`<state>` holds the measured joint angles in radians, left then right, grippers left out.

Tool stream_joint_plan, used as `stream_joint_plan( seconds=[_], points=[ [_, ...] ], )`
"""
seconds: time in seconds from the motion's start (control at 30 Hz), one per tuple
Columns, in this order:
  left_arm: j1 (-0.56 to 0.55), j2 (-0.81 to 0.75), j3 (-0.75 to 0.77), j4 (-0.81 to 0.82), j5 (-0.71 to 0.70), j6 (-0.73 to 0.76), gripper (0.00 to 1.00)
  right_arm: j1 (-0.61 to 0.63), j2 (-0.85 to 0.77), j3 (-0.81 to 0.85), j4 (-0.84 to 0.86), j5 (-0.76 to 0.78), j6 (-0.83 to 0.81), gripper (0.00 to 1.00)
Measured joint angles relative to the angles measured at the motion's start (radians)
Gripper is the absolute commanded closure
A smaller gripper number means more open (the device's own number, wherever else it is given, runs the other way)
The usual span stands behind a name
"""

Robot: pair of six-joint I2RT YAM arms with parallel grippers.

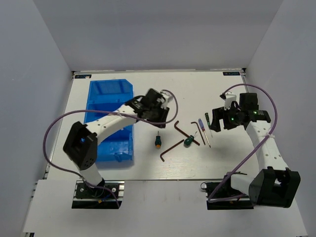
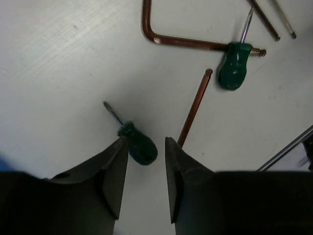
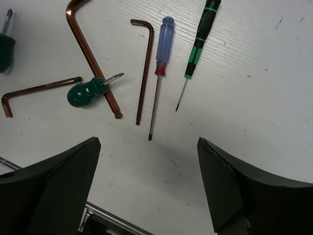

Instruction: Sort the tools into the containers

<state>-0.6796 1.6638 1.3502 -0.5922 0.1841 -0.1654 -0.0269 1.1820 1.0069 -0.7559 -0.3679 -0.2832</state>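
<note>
The tools lie loose in the table's middle. A stubby green screwdriver [image 1: 158, 140] lies apart on the left, and in the left wrist view its handle [image 2: 138, 143] sits just ahead of my open left gripper [image 2: 144, 142], between the fingertips. My left gripper [image 1: 157, 118] hovers beside the blue bin [image 1: 111, 94]. Three brown hex keys [image 3: 144, 68], a second green screwdriver [image 3: 88, 92], a blue-handled screwdriver [image 3: 161, 49] and a black-green precision screwdriver [image 3: 198, 41] lie ahead of my right gripper [image 3: 146, 144], which is wide open and empty, right of the tools [image 1: 216, 121].
The blue bin unit fills the table's left side, under my left arm. White walls enclose the table on three sides. Purple cables [image 1: 52, 133] loop from both arms. A metal rail [image 3: 112, 220] shows at the table's edge below the right gripper.
</note>
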Motion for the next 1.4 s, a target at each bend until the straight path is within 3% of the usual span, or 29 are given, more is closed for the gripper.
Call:
stream_joint_plan(
  seconds=[0.03, 0.27, 0.43, 0.6, 0.63, 0.7, 0.77, 0.8, 0.83, 0.9, 0.93, 0.97, 1.03, 1.07, 1.1, 1.13, 1.33, 1.37, 1.4],
  points=[
    [-0.039, 0.023, 0.0, -0.018, -0.035, -0.016, 0.33, 0.0, -0.013, -0.013, -0.002, 0.01, -0.009, 0.1],
    [-0.188, 0.138, 0.007, -0.195, -0.294, -0.291, 0.14, 0.0, -0.117, -0.119, -0.013, 0.058, -0.006, 0.11],
    [-0.2, 0.162, 0.007, -0.241, -0.407, -0.413, 0.14, 0.0, -0.126, -0.148, -0.01, 0.058, 0.023, 0.11],
    [-0.2, 0.243, 0.007, -0.209, -0.427, -0.48, 0.17, 0.0, -0.126, -0.161, -0.006, 0.048, 0.047, 0.11],
    [-0.202, 0.262, 0.007, -0.2, -0.426, -0.487, 0.19, 0.0, -0.126, -0.162, -0.005, 0.047, 0.05, 0.11],
    [-0.204, 0.294, 0.01, -0.187, -0.415, -0.51, 0.35, 0.0, -0.126, -0.162, -0.005, 0.047, 0.056, 0.11],
    [-0.206, 0.295, 0.011, -0.172, -0.413, -0.519, 0.58, 0.0, -0.128, -0.166, -0.003, 0.047, 0.059, 0.23],
    [-0.207, 0.296, 0.01, -0.169, -0.412, -0.527, 0.76, 0.0, -0.129, -0.167, -0.003, 0.047, 0.056, 0.34],
    [-0.207, 0.296, 0.01, -0.164, -0.414, -0.531, 0.84, 0.0, -0.129, -0.169, -0.003, 0.047, 0.051, 0.74],
    [-0.208, 0.289, 0.011, -0.164, -0.422, -0.531, 0.99, 0.0, -0.13, -0.172, -0.003, 0.04, 0.045, 0.98],
    [-0.207, 0.288, 0.012, -0.168, -0.428, -0.534, 1.0, 0.0, -0.13, -0.172, -0.004, 0.032, 0.041, 1.0],
    [-0.204, 0.286, 0.012, -0.173, -0.435, -0.534, 1.0, 0.0, -0.13, -0.172, -0.004, 0.023, 0.039, 0.98],
    [-0.193, 0.274, 0.012, -0.184, -0.451, -0.526, 1.0, 0.001, -0.128, -0.172, -0.005, -0.008, 0.031, 0.76],
    [-0.184, 0.263, 0.014, -0.191, -0.46, -0.519, 1.0, 0.001, -0.124, -0.172, -0.005, -0.029, 0.029, 0.41],
    [-0.168, 0.252, 0.021, -0.198, -0.467, -0.509, 1.0, 0.001, -0.116, -0.172, -0.006, -0.056, 0.018, 0.18],
    [-0.143, 0.241, 0.04, -0.206, -0.469, -0.492, 1.0, 0.002, -0.105, -0.172, -0.007, -0.094, 0.002, 0.1],
    [0.089, 0.249, 0.299, -0.212, -0.491, -0.425, 1.0, 0.026, -0.008, -0.167, -0.008, -0.259, -0.055, 0.1],
    [0.138, 0.262, 0.362, -0.216, -0.493, -0.422, 1.0, 0.035, 0.011, -0.157, -0.013, -0.267, -0.06, 0.2],
    [0.182, 0.283, 0.429, -0.215, -0.498, -0.42, 1.0, 0.045, 0.03, -0.145, -0.013, -0.272, -0.068, 0.74]
  ],
)
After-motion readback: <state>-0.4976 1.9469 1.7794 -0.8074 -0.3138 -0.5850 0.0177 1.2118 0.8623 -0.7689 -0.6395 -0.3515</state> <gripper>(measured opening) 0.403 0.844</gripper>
